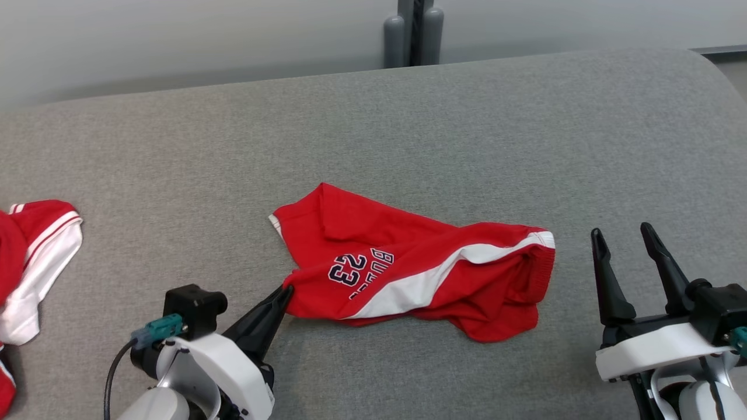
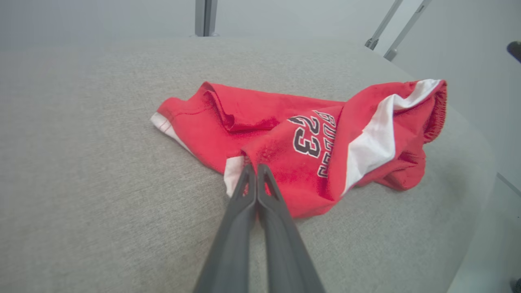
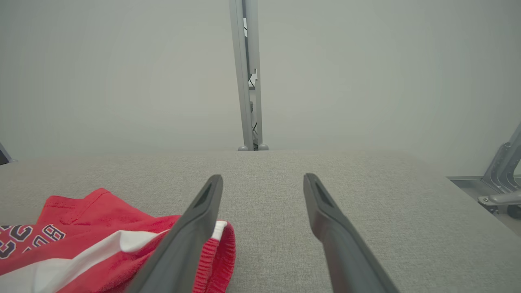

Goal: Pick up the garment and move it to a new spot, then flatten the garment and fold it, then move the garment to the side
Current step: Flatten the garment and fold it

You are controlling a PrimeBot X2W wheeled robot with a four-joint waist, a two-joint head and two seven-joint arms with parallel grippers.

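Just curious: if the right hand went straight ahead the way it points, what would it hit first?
Probably nothing soon: the right hand points over bare grey cushion, with the red shorts off to its left. It may graze the cushion farther on; depth is unclear.

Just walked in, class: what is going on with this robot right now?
The left gripper is shut on the near edge of the crumpled red shorts, which lie on the grey surface, with only that edge lifted a little. The right gripper hangs open to their right, touching nothing. A second red and white garment lies at the far left.
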